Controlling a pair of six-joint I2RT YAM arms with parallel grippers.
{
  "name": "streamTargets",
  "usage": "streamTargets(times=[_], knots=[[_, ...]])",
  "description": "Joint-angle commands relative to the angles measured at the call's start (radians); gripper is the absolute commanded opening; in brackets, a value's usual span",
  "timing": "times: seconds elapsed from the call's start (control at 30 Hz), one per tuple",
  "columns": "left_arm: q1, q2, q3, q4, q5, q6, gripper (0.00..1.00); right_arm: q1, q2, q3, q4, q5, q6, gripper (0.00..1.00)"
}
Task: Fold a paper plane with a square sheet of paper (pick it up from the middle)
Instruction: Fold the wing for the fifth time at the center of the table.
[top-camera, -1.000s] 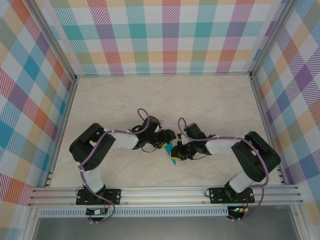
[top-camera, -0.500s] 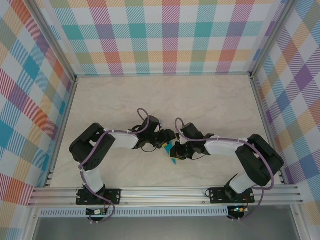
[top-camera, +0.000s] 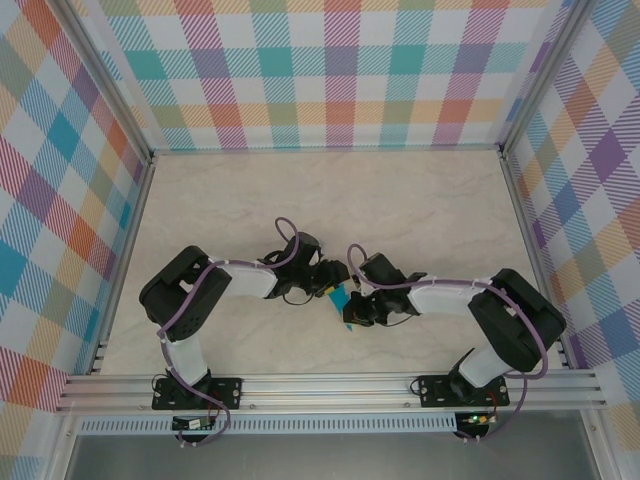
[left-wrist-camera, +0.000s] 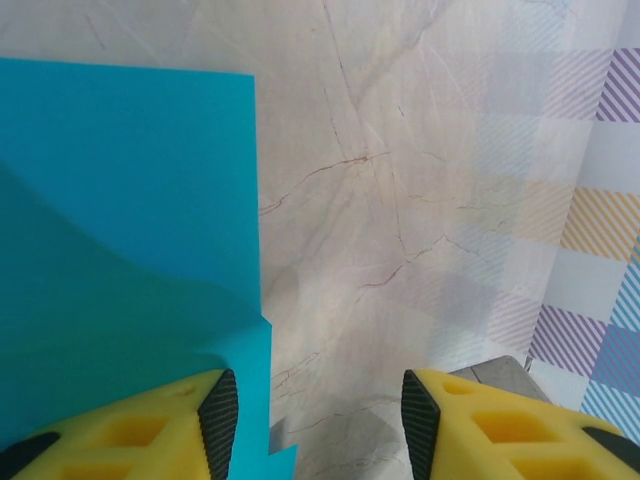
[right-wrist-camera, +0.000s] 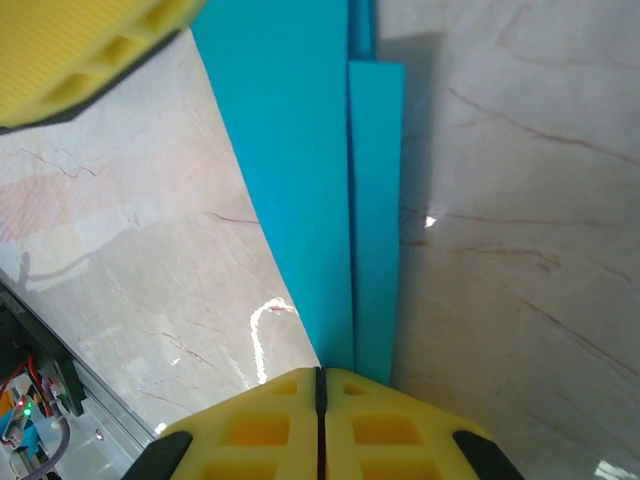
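Pressing paper (right-wrist-camera: 300, 150) with right fingers (right-wrist-camera: 250, 430)

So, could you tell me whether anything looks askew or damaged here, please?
Only slightly: the folded teal paper, pressed under the right gripper, has misaligned layers, one flap ending short of the other. No tear shows; the left gripper hangs open beside it.

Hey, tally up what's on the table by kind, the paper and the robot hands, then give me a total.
Teal paper sheet: 1
Hands: 2, the left hand and the right hand
Total: 3
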Motion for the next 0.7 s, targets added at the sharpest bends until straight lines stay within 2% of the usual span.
streamTargets(times=[0.0,0.3,0.67], knots=[[-0.014,0.066,-0.038,-0.164,-0.051,0.016,0.49,0.005,-0.046,-0.039,0.025,-0.014,0.023,0.07],[-0.014,0.061,-0.041,-0.175,-0.06,0.016,0.47,0.008,-0.184,-0.078,0.069,-0.011,0.025,0.09],[-0.013,0.066,-0.039,-0.185,-0.063,0.016,0.44,0.048,-0.062,-0.008,0.074,0.05,0.017,0.07]])
